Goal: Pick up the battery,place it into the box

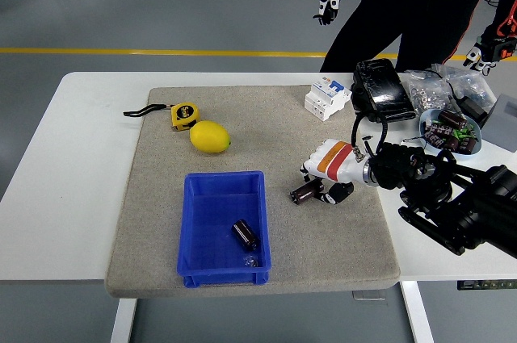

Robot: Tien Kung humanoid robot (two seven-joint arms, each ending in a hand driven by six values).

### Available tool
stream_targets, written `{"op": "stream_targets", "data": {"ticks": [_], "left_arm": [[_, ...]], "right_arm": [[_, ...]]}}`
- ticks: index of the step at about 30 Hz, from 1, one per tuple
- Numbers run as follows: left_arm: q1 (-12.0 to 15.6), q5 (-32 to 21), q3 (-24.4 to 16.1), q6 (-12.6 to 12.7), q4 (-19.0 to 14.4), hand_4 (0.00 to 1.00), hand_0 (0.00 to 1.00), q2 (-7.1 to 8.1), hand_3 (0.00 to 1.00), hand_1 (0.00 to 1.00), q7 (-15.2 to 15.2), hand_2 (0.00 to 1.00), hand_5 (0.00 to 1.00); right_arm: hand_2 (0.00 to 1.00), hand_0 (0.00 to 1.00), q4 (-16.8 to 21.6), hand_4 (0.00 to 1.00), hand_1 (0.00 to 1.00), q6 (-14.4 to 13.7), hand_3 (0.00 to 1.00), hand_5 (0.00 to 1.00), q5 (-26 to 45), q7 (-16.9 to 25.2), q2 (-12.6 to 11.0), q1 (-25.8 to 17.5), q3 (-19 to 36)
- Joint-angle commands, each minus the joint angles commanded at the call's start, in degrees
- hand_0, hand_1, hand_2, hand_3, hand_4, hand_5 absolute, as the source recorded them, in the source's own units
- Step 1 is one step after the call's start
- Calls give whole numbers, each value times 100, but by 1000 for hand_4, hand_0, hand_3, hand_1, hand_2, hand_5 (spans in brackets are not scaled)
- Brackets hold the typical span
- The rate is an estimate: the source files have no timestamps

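Right hand (323, 185): reaching in over the grey mat (161, 222), palm down, low at the surface.
Fingers (337, 193): curled down beside and over one end of the battery (303, 192); wrapped closely, yet full closure hard to confirm, with the dark cylinder poking out past the fingertips toward the box and seeming to lie on the mat.
Battery: touching the fingers, on the side facing the box; likely caught at one end so a lift can begin.
Blue box (224, 231): well apart from the fingers, beyond the battery; open-topped, already holding another dark cylinder (245, 235).
Lemon (210, 136), tape measure (184, 115): just past the box, clear of the carry path.
Left hand: not visible.
Person: standing at the far side, gloved hand (327, 2) raised, touching nothing on the table.
Next: probably firmer closure, lift, carry over the box rim.
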Motion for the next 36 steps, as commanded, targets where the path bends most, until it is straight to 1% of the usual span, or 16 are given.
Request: {"op": "stream_targets", "data": {"ticks": [6, 12, 21, 24, 28, 29, 32, 34, 35, 36], "left_arm": [[34, 55, -41, -17, 5, 631, 591, 11, 581, 610, 5, 647, 587], [63, 63, -52, -16, 8, 631, 593, 14, 580, 609, 6, 644, 589], [105, 34, -46, 0, 14, 630, 592, 17, 580, 610, -6, 646, 588], [114, 38, -48, -5, 15, 629, 588, 22, 579, 609, -7, 644, 588], [106, 10, -23, -14, 14, 629, 588, 27, 579, 609, -12, 644, 588], [102, 2, -18, -15, 14, 628, 588, 27, 579, 609, -15, 642, 588], [94, -24, -5, -9, 16, 628, 588, 25, 579, 609, -21, 642, 588], [94, -51, 10, -3, 15, 628, 588, 22, 579, 609, -26, 642, 588], [93, -53, 11, -1, 14, 629, 587, 20, 579, 607, -26, 641, 589], [91, -52, 10, 0, 14, 629, 587, 18, 579, 607, -26, 641, 589]], "right_arm": [[469, 246, 5, 645, 400, -25, 462, 320, 103, -49, -51, 15, -69], [470, 249, 12, 634, 405, 15, 467, 312, 108, -71, -123, 4, -100], [474, 255, -69, 626, 408, -154, 468, 318, 371, -238, -468, 70, -355], [474, 257, -39, 624, 413, -175, 469, 318, 446, -246, -556, 87, -409], [474, 257, 36, 624, 413, -252, 469, 318, 517, -240, -628, 80, -480], [520, 308, 50, 642, 451, -242, 513, 293, 516, -222, -643, 80, -487], [520, 308, 67, 642, 451, -154, 513, 293, 435, -245, -670, 82, -504], [520, 308, 63, 642, 451, -164, 513, 293, 412, -250, -683, 78, -525], [778, 565, 63, 931, 666, -179, 865, 309, 415, -228, -691, 80, -516], [778, 565, 65, 931, 666, -194, 865, 309, 419, -210, -696, 82, -504]]}}
